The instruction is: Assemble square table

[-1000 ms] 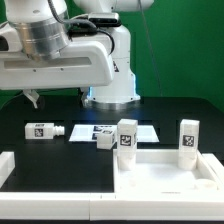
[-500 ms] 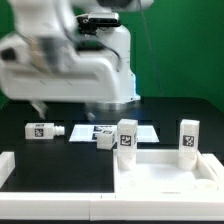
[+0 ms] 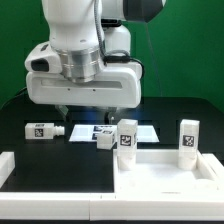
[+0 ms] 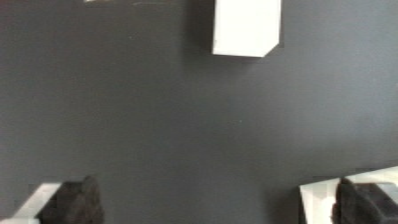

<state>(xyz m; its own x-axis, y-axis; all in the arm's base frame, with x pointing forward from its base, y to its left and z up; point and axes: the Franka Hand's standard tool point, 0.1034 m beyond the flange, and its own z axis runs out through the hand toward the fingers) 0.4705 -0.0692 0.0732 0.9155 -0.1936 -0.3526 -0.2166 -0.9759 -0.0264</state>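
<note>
The square table (image 3: 165, 186): in what state is it found?

It is seen partly assembled, two legs joined to the top. At the exterior view's far left a plain white L-shaped bar (image 3: 6, 165) is laid on the black table (image 3: 60, 168). Just right of it and farther back, a short white block leg with a black-and-white square tag (image 3: 42, 130) is laid on its side.

And the tool?

The two-finger gripper (image 3: 85, 114) is hung above the table near the middle, right of that lying leg. The flat white marker board (image 3: 147, 131) is seen below and behind it. The jaws are spread wide and nothing is gripped. In the wrist view only bare dark tabletop is seen between the fingertips (image 4: 71, 200). A white block (image 4: 246, 27) is shown well apart from them; which part it is cannot be told.

What is met farther right?

Another short white block (image 3: 104, 141) is laid in front of the marker board, just beside a tagged leg stood upright (image 3: 126, 137). That upright leg is placed at the far left corner of the large white plastic square tray-like top (image 3: 165, 160), which is laid flat with its raised rim upward. A second upright tagged leg (image 3: 189, 140) is stood at the far right corner. These two are set inside the rim.
</note>
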